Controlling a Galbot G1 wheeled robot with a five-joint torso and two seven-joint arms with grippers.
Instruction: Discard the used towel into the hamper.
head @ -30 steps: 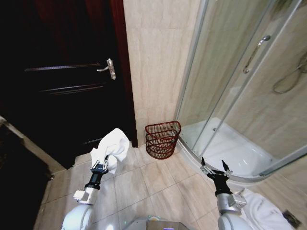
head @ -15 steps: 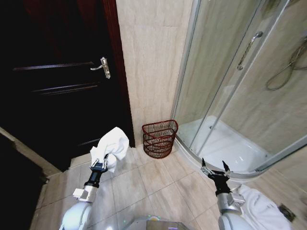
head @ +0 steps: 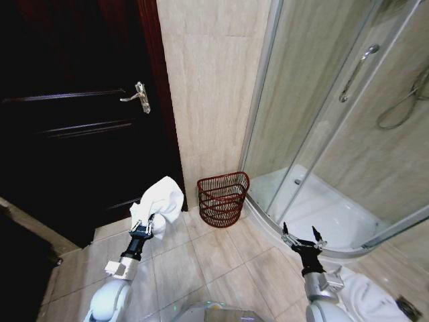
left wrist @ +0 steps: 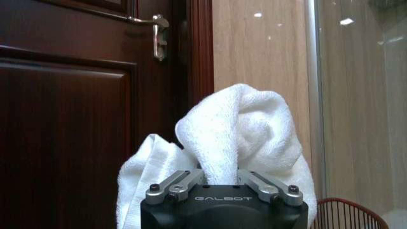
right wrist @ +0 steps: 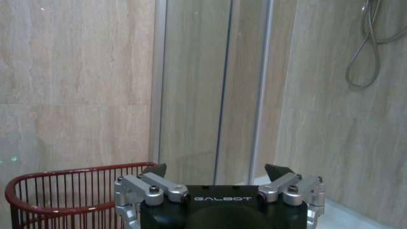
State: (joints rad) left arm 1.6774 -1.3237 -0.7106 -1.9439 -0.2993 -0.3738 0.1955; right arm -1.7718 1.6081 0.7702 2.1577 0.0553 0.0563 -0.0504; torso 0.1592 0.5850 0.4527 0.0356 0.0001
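beside the wall, empty hamper (head: 222, 198), left hand (head: 143, 230) clamping white towel (head: 159, 201), right hand (head: 301, 239) spread wide

The left pincer (head: 143, 229) has a black body that passes into a black forearm, then a silver-grey wrist block and a rounded grey upper arm. Seen from its wrist, silver finger brackets (left wrist: 173, 186) sit on a black housing lettered GALBOT, each bracket fixed with dark screws. The right pincer (head: 301, 236) has dark pointed fingertips (right wrist: 155, 169) on the same silver, screw-fastened brackets, above a black housing with the same lettering. Beneath it come a black wrist and a bulky silver-grey joint.
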